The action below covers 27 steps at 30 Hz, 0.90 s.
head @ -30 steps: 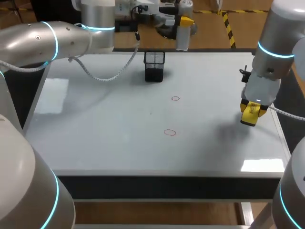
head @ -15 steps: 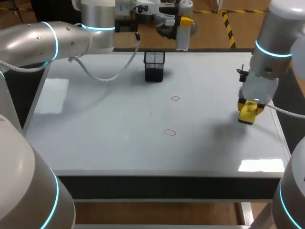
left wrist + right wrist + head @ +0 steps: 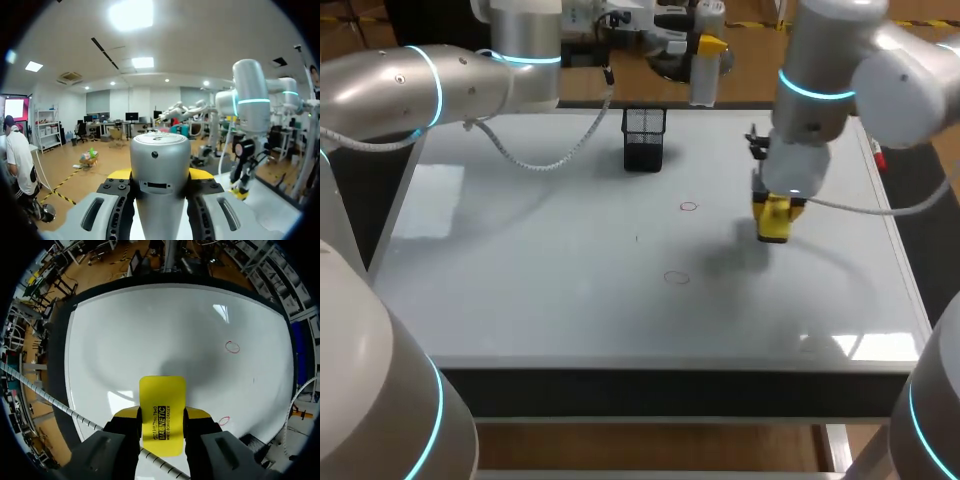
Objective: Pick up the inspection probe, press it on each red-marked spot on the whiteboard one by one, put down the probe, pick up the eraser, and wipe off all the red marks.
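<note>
- The right pincer (image 3: 162, 416) was clenched on the eraser (image 3: 773, 218). It hung over the whiteboard (image 3: 520, 280), just right of the far mark (image 3: 689, 206). The near mark (image 3: 676, 277) lay closer to the front edge.
- From where I stood, I could tell that the eraser was not touching the board. A pass made too high would have wiped nothing. One made too hard could have dragged or stalled the arm.
- The fingers held the eraser by its rear part only, and the rest stuck out ahead of them. Pressure on that free end could have tipped it in the grip or worked it loose.
- Both marks were thin little rings. A stroke slightly off line would likely have left an arc of red behind.
- The left pincer (image 3: 160, 175) was grasping the probe (image 3: 160, 150), up beyond the board's far edge, behind the cup (image 3: 643, 138). The probe had not been put down as the task asks. Had that grip slackened, it looked likely to fall off the counter rather than onto it.
- The left arm's cable (image 3: 545, 162) sagged over the board near the cup. A wide sweep leftward could have snagged the cable or knocked the cup.
</note>
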Each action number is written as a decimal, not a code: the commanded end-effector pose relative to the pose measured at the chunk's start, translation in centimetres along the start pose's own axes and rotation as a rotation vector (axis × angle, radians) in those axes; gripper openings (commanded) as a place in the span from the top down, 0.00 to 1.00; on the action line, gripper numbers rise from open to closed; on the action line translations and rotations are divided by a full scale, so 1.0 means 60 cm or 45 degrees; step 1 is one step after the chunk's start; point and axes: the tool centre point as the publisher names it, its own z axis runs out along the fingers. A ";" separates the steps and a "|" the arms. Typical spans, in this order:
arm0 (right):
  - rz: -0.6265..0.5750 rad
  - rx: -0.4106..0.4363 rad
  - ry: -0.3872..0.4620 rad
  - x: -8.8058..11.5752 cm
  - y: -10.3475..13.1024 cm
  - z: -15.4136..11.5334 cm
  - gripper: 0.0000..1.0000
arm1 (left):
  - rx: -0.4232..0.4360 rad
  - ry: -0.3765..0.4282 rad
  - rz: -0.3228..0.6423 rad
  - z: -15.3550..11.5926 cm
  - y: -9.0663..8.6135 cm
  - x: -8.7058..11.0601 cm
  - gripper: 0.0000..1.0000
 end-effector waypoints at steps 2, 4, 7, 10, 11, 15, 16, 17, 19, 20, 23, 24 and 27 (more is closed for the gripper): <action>-0.045 -0.025 0.114 -0.080 -0.027 0.013 1.00 | -0.003 0.002 -0.001 0.000 -0.002 -0.001 1.00; -0.063 -0.025 0.119 -0.101 -0.034 0.016 1.00 | -0.003 0.002 -0.001 0.000 -0.002 -0.001 1.00; -0.101 -0.026 0.130 -0.134 -0.043 0.020 1.00 | -0.003 0.002 -0.001 0.000 -0.002 -0.001 1.00; -0.125 -0.021 0.125 -0.162 -0.051 0.022 1.00 | -0.003 0.002 -0.001 0.000 -0.002 -0.001 1.00; -0.129 -0.020 0.125 -0.169 -0.054 0.023 1.00 | -0.003 0.002 -0.001 0.000 -0.002 -0.001 1.00; -0.154 -0.008 0.121 -0.199 -0.063 0.028 1.00 | -0.003 0.002 -0.001 0.000 -0.002 -0.001 1.00; -0.165 -0.010 0.125 -0.206 -0.065 0.032 1.00 | -0.003 0.002 -0.001 0.000 -0.002 -0.001 1.00; -0.176 -0.012 0.125 -0.213 -0.067 0.035 1.00 | -0.003 0.002 -0.001 0.000 -0.002 -0.001 1.00; -0.187 -0.014 0.127 -0.224 -0.070 0.039 1.00 | -0.003 0.002 -0.001 0.000 -0.002 -0.001 1.00; -0.192 -0.013 0.126 -0.228 -0.072 0.040 1.00 | -0.003 0.002 -0.001 0.000 -0.002 -0.001 1.00; -0.203 -0.013 0.123 -0.237 -0.076 0.041 1.00 | -0.003 0.002 -0.001 0.000 -0.002 -0.001 1.00; -0.205 -0.013 0.120 -0.240 -0.078 0.042 1.00 | -0.003 0.002 -0.001 0.000 -0.002 -0.001 1.00; -0.209 -0.012 0.100 -0.245 -0.083 0.044 1.00 | -0.003 0.002 -0.001 0.000 -0.002 -0.001 1.00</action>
